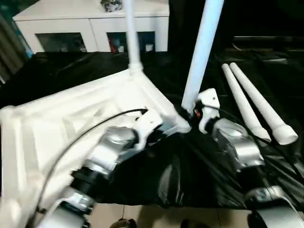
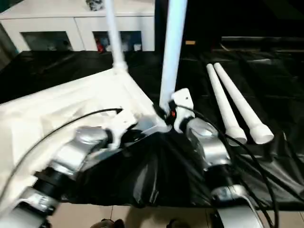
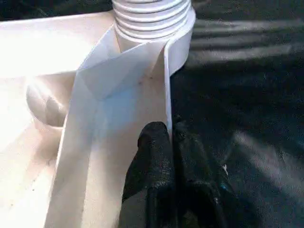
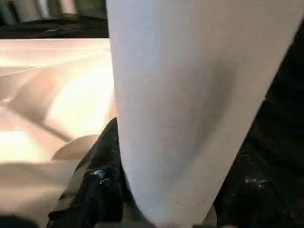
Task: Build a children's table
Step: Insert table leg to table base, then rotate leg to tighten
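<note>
Our left gripper [image 3: 170, 142] pinches the tabletop [image 1: 57, 123] rim at centre frame. Right gripper [image 1: 190, 115] clasps 1 upright leg [image 1: 202, 52], axis vertical, seemingly over the near corner socket; 2 legs [image 1: 256, 102] lie at right.

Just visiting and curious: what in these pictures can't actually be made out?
- Tops of both upright legs: cut off by the head views' upper edge.
- Near leg's foot: hidden behind the right hand.
- Items in the cabinet: blurred.
- Tabletop left end: beyond the edge.
</note>
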Tool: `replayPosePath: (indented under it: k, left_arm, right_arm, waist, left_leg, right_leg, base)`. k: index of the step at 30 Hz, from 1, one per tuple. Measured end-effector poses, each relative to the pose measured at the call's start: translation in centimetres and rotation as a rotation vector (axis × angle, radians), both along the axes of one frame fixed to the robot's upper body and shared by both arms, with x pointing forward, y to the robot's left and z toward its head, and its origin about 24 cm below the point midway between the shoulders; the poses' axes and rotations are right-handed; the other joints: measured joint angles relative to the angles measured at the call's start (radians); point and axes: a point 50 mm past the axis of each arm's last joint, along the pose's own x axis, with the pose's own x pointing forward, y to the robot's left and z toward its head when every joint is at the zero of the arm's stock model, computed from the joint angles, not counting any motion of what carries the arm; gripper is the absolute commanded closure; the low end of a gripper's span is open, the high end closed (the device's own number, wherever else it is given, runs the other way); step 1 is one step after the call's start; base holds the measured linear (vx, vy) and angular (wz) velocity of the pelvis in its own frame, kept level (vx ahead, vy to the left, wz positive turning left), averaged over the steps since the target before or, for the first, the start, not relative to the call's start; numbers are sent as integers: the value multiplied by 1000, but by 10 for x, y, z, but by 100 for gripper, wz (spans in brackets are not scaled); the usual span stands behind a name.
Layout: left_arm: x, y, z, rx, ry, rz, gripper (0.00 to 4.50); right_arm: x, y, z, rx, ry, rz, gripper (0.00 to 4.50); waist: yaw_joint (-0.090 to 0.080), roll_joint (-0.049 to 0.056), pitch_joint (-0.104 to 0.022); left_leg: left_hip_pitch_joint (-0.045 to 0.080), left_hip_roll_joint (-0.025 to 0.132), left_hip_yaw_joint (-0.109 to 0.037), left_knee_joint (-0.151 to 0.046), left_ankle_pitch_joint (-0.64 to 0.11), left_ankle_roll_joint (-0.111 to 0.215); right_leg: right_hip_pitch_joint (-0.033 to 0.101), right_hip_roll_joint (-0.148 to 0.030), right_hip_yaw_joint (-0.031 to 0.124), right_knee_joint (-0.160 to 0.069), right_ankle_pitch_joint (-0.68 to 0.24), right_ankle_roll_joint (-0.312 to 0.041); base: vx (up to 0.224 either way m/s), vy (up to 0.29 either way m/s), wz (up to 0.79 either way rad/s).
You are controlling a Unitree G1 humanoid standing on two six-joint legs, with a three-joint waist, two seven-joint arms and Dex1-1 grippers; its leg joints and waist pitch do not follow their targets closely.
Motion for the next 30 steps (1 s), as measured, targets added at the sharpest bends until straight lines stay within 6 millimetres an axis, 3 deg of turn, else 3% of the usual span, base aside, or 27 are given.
replayPosePath:
  k: [4, 11, 12, 13, 14, 15, 16, 17, 18, 19, 20, 25, 27, 30]
  left_arm:
    - [0, -1, -1, 14, -7, 20, 450]
    - [2, 3, -1, 29, -9, 30, 450]
    - [2, 4, -1, 31, -9, 31, 450]
    - [2, 5, -1, 33, -9, 29, 450]
    - [2, 5, 0, 33, -10, 22, 450]
    - [2, 5, 1, 35, -10, 9, 450]
    - [2, 4, 2, 30, -14, -4, 450]
    - [2, 3, 2, 26, -22, -14, 450]
    - [2, 4, 3, 27, -22, -24, 450]
    - [1, 5, 4, 24, -21, -32, 450]
    - [1, 5, 4, 18, -19, -39, 450]
    - [1, 7, 10, 2, -57, -95, 450]
    - [1, 10, 11, 4, -69, -114, 450]
    - [-1, 17, 12, -3, -70, -165, 450]
  right_arm:
    - [3, 5, 1, -2, -1, -22, 259]
    - [6, 13, 1, -14, 2, -28, 259]
    - [7, 14, 1, -13, 1, -26, 203]
    - [7, 15, 1, -9, 2, -21, 203]
    - [7, 15, 1, -3, 8, -15, 189]
    - [5, 11, -4, 11, 23, -23, 187]
    - [5, 10, -5, 17, 29, -25, 180]
    - [6, 9, -4, 18, 29, -22, 180]
    - [6, 9, -3, 20, 27, -13, 147]
    - [6, 9, -3, 21, 26, -5, 147]
    - [5, 8, -3, 21, 28, 0, 140]
    - [2, 1, -8, 8, 49, 57, 94]
    - [0, -1, -6, -21, 34, 110, 94]
    - [-7, -7, -5, -57, 15, 205, 94]
  waist:
    - [-1, 1, 1]
    - [-5, 9, 10]
    - [-9, 15, 14]
    - [-9, 19, 16]
    - [-1, 21, 20]
    - [11, 5, 22]
    - [23, -23, 19]
    - [34, -29, 20]
    - [55, -23, 15]
    - [67, -5, 7]
    - [68, 1, 4]
    - [63, 0, 0]
    - [60, 0, 0]
    - [61, 1, -1]
  left_leg:
    - [4, 0, -4, -7, 0, 0]
    - [15, 2, -6, -8, 0, 0]
    - [18, 6, -7, -9, 0, 0]
    - [20, 8, -8, -14, 0, 0]
    - [17, 9, -7, -22, 0, 0]
    - [23, 7, 13, -25, 0, 0]
    - [35, 3, 41, -29, 0, 0]
    - [34, -1, 40, -18, -10, -13]
    - [26, -1, 17, -1, -37, -3]
    - [24, 0, -10, -2, -28, -17]
    - [21, 2, -16, -5, -9, -25]
    - [3, 11, -11, 1, 9, -33]
    - [-6, 11, -11, 3, 9, -27]
    - [-9, 11, -12, 7, 6, -19]
  right_leg:
    - [6, 0, -8, -18, 0, 0]
    - [11, -3, -22, -27, 0, 0]
    - [16, -3, -33, -35, 0, 0]
    - [26, -3, -39, -39, -1, 0]
    - [26, -2, -33, -15, -15, -3]
    - [24, -3, 3, 60, -69, -29]
    - [16, -5, 38, 84, -69, -9]
    - [6, -5, 46, 85, -65, -4]
    - [7, -2, 44, 85, -65, -3]
    - [4, 1, 29, 81, -64, -4]
    - [2, 5, 23, 80, -55, -11]
    - [-12, 10, 24, 76, -22, -17]
    - [-13, 10, 22, 71, -21, -17]
    - [-14, 10, 22, 67, -21, -17]
  base:
    - [0, 0, 0]
    - [0, 0, 0]
    - [0, 0, 0]
    - [0, 0, 0]
    - [0, 0, 0]
    - [2, -79, 23]
    - [2, -79, 23]
    - [80, -160, 26]
    - [142, -115, -22]
    - [142, -115, -22]
    - [122, -27, -24]
    - [20, 0, 2]
    - [0, 0, 0]
    - [0, 0, 0]
